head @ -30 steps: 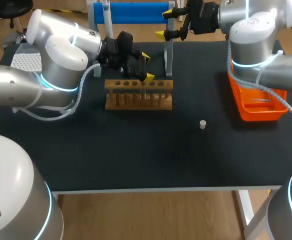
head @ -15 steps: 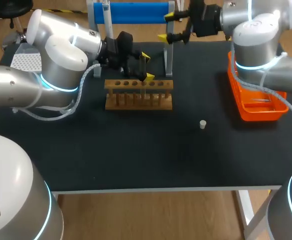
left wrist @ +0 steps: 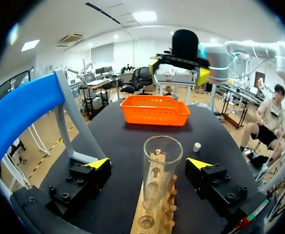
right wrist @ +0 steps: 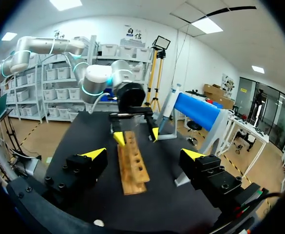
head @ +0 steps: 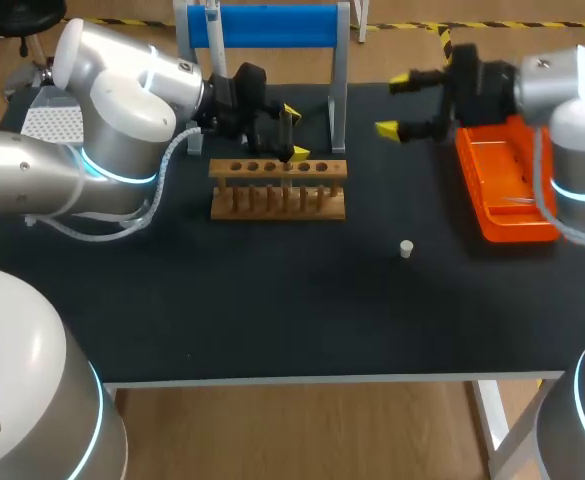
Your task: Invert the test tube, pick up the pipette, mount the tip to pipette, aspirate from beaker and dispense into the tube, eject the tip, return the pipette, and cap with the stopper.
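The test tube [left wrist: 162, 165] stands upright in the wooden rack [head: 277, 190], mouth up and seemingly empty. The left jaws straddle it, set wide and touching neither side. If they close off-centre or too hard, I'd expect the glass to bind in its hole, drag the rack, or crack. The right jaws hang wide open above the tabletop [head: 272, 300], beside the orange basket [head: 507, 205], whose contents I can't make out. The stopper [head: 406, 249] lies loose.
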`<state>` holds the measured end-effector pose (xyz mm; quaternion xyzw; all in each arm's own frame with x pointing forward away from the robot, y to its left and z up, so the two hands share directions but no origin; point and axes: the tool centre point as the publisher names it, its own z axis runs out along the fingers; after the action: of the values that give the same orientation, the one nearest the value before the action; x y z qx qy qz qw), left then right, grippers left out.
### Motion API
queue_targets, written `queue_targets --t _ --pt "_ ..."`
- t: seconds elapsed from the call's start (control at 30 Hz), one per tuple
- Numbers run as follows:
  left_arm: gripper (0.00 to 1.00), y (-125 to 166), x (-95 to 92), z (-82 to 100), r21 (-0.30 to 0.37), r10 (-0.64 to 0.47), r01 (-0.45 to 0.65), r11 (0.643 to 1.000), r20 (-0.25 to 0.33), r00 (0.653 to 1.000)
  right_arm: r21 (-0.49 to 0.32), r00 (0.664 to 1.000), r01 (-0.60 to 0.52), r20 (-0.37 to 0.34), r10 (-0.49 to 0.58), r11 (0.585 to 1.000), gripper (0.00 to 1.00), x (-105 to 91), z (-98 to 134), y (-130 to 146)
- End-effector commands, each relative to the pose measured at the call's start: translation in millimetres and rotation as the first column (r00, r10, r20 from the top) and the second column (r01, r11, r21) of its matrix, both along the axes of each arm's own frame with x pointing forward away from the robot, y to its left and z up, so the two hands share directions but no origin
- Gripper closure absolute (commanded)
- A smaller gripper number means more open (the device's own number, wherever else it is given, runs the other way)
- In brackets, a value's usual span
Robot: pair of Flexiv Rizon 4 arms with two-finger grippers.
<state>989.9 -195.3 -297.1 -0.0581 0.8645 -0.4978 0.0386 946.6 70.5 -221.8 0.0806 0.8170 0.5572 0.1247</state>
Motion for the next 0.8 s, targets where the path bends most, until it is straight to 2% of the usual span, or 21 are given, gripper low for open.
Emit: queue_targets --t 0.03,0.4,0.8 --pt "0.0 0 0.9 0.4 0.002 -0.002 0.002 1.0 -0.003 1.0 0.014 1.0 0.014 0.009 -0.014 1.0 0.0 -65.1 15 -57" --pt "0.0 0 0.9 0.4 0.002 -0.002 0.002 1.0 -0.003 1.0 0.0 1.0 0.019 -0.02 -0.019 1.0 0.0 -105.7 -5 -80" --pt "0.0 0 0.9 0.4 0.002 -0.002 0.002 1.0 -0.003 1.0 -0.014 0.997 0.051 -0.06 -0.052 0.999 0.0 -123.5 -35 -88"
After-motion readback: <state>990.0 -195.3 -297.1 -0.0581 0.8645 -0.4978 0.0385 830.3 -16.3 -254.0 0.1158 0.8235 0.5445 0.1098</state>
